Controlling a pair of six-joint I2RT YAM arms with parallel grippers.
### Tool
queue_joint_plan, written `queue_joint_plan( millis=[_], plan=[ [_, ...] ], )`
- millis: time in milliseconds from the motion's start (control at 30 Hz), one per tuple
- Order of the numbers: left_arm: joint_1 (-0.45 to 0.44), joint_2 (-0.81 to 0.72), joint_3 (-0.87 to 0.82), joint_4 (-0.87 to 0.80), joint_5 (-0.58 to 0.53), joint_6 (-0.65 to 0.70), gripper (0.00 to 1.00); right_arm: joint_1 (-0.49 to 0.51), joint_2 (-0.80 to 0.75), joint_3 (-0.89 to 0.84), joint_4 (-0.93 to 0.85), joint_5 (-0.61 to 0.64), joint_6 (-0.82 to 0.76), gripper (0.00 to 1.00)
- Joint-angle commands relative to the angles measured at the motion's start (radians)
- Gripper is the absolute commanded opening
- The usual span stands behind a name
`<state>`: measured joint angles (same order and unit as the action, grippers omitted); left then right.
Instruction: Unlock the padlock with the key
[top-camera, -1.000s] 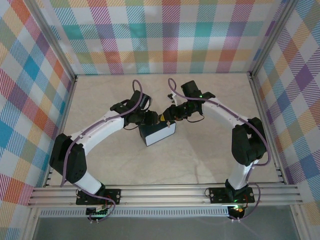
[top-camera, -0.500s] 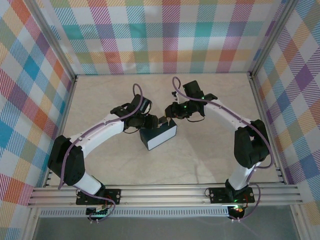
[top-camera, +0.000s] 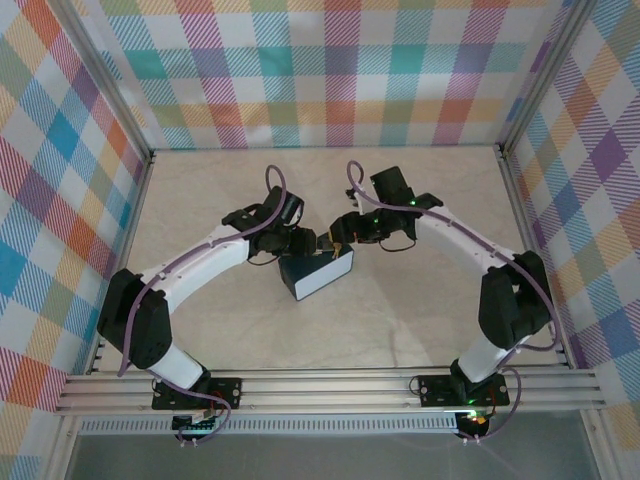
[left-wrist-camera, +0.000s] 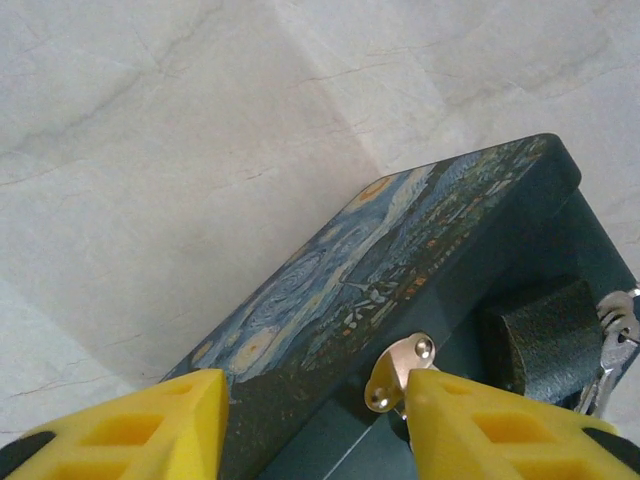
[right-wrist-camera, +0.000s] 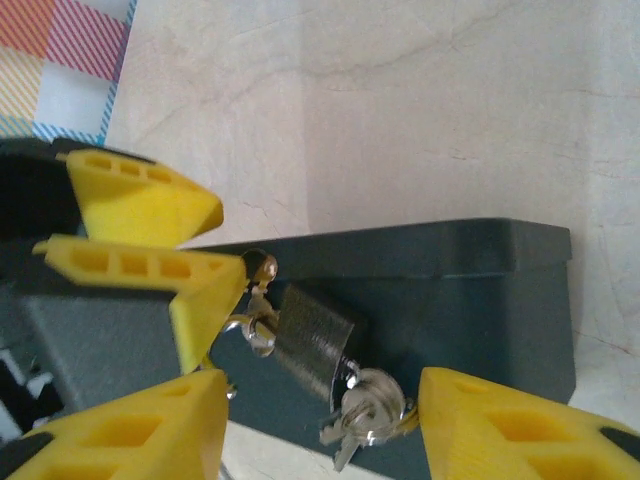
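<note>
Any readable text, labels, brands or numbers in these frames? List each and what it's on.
No text reads clearly in any view.
painted box: tiny pale marks along the lid edge, too blurred to read.
padlock: no legible brand or number on its body.

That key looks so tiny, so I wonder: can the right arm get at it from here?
Probably yes: the key hangs at the padlock's lower end, between the open right fingers, with nothing in the way.

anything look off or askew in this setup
Nothing is spilled or damaged. The padlock hangs tilted from the front of the box, with the key dangling at its lower end.
</note>
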<state>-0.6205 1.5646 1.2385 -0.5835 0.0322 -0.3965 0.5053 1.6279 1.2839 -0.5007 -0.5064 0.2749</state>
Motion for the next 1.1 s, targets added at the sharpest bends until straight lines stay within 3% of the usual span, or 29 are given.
queue_joint_plan(
  millis=[0,300,467,767,1067],
  plan=[
    [0.001,0.006,0.062,-0.047,-0.02,0.003,0.52,0.006,-0.06,0.014,-0.006,0.006,-0.126,0.56],
    [0.095,-0.045,0.05,-0.076,-0.064,-0.078,0.56,0.064,-0.041,0.029,-0.012,0.036,-0.569,0.7],
    [0.14,-0.05,-0.033,-0.027,-0.023,-0.099,0.56,0.071,0.002,0.026,0.01,0.054,-0.762,0.73],
    [0.14,-0.065,-0.1,0.028,0.019,-0.103,0.55,0.071,0.075,0.094,-0.039,0.074,-0.892,0.75],
    [0.14,-0.081,-0.126,0.037,0.027,-0.106,0.55,0.101,0.091,0.057,-0.022,0.122,-0.956,0.72]
  ],
)
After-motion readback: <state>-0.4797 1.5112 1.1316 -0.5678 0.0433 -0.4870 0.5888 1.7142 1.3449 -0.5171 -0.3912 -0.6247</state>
